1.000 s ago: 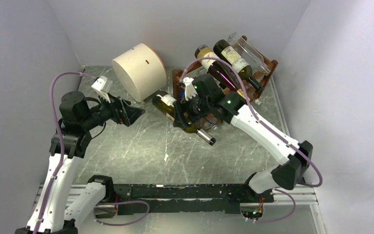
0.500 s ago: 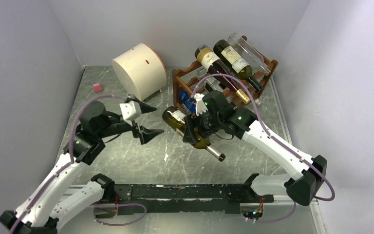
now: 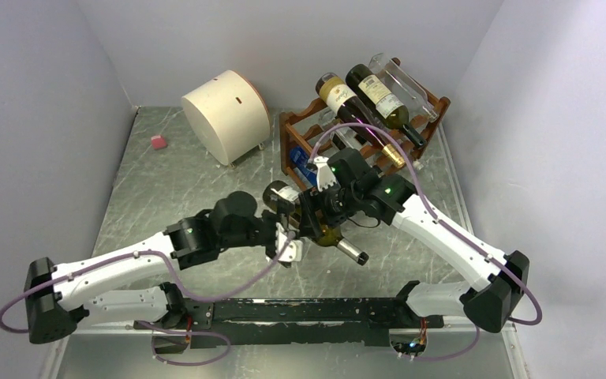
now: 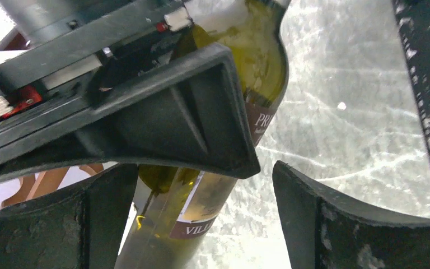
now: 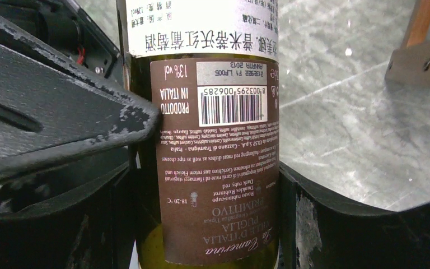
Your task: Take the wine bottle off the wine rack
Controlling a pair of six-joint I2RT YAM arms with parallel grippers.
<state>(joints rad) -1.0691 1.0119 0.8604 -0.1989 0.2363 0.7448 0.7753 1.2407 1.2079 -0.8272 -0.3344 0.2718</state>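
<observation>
The wine bottle [image 3: 333,235], green glass with a brown label, hangs tilted above the table in front of the reddish-brown wine rack [image 3: 287,142], neck toward the near edge. My right gripper [image 3: 316,213] is shut on its body; in the right wrist view [image 5: 207,224] both fingers press the label of the bottle [image 5: 218,168]. My left gripper [image 3: 288,237] is open beside the bottle's lower body. In the left wrist view [image 4: 204,224] the bottle [image 4: 257,56] sits between its fingers, close to the left one, with a gap on the right.
Three more bottles [image 3: 379,95] lie on the rack's top tier. A cream cylindrical drum [image 3: 225,114] stands at the back left, with a small pink cube [image 3: 158,142] left of it. Grey walls close in on both sides. A rack rail shows in the right wrist view [image 5: 420,61].
My left arm has swung from the left side across to the bottle and now brackets it. My right gripper moved the held bottle a little farther from the rack and down, and is still moving slowly.
</observation>
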